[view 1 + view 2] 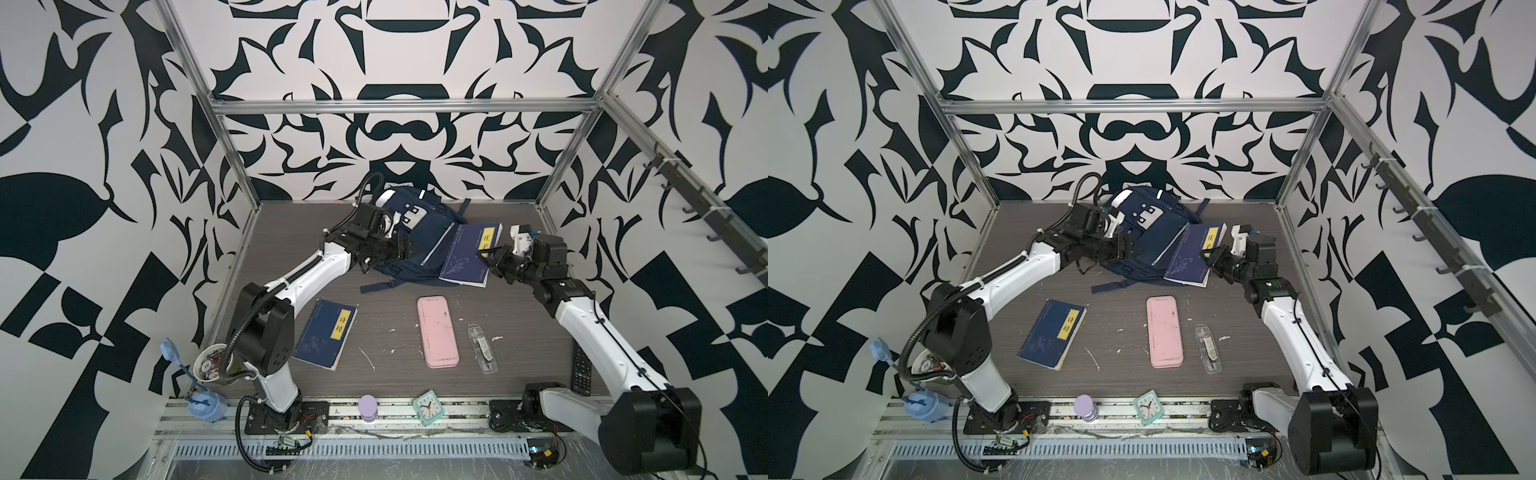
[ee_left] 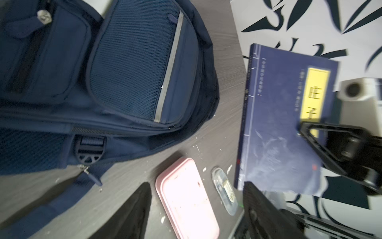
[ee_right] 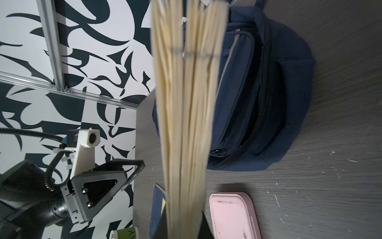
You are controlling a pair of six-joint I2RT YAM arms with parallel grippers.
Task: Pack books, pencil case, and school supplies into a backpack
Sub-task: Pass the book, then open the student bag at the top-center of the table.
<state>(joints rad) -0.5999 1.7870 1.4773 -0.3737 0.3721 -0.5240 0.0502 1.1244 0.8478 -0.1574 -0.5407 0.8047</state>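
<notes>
- Nearest: teal alarm clock (image 1: 428,406) on front rail (image 1: 390,409).
- Mid table (image 1: 386,303): pink pencil case (image 1: 437,331) flat, clear supplies packet (image 1: 482,348) just beside, not touching.
- One book (image 1: 325,334) flat, left side.
- Left fingers (image 2: 134,215) apart, empty, over backpack (image 1: 419,237) near-left edge.
- Right fingers (image 1: 495,258) clamped on second book (image 1: 469,255), held off table beside backpack, far end.

You've got a navy backpack (image 1: 430,230) with a silver strip (image 1: 437,245), dark blue books (image 1: 322,340) with yellow labels (image 1: 343,324), a pale pink pencil case (image 1: 437,332), and a grey surface (image 1: 386,307).
</notes>
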